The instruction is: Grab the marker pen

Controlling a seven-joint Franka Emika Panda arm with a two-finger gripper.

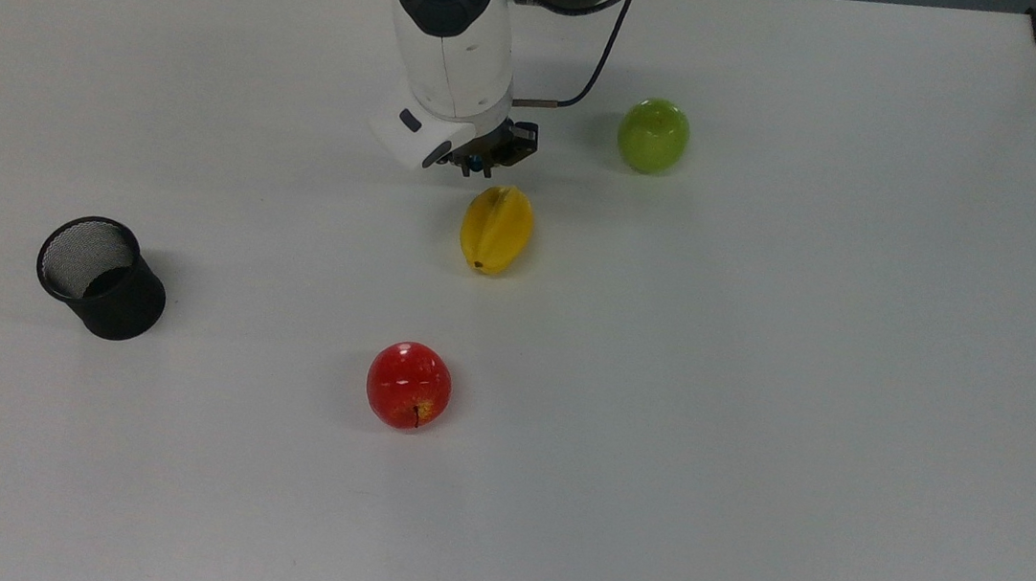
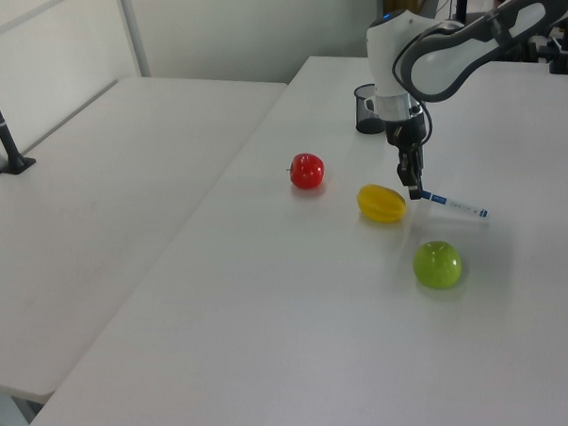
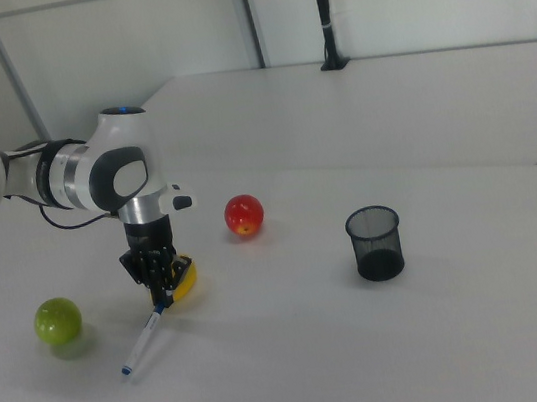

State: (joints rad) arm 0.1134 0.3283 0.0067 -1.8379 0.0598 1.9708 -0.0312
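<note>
My arm [image 1: 448,43]: glossy white rounded shells, grey joint bands, a round cap with a blue light. Black cable [image 1: 600,59] looping alongside. Black two-finger gripper [image 3: 159,296].

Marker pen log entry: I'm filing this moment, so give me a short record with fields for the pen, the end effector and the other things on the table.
marker pen: held at one end, slanting down away from the end effector
end effector: shut on the pen, close to the yellow fruit
green apple: on the table, apart
red apple: on the table, apart
black mesh cup: upright, apart from the fruit
</note>
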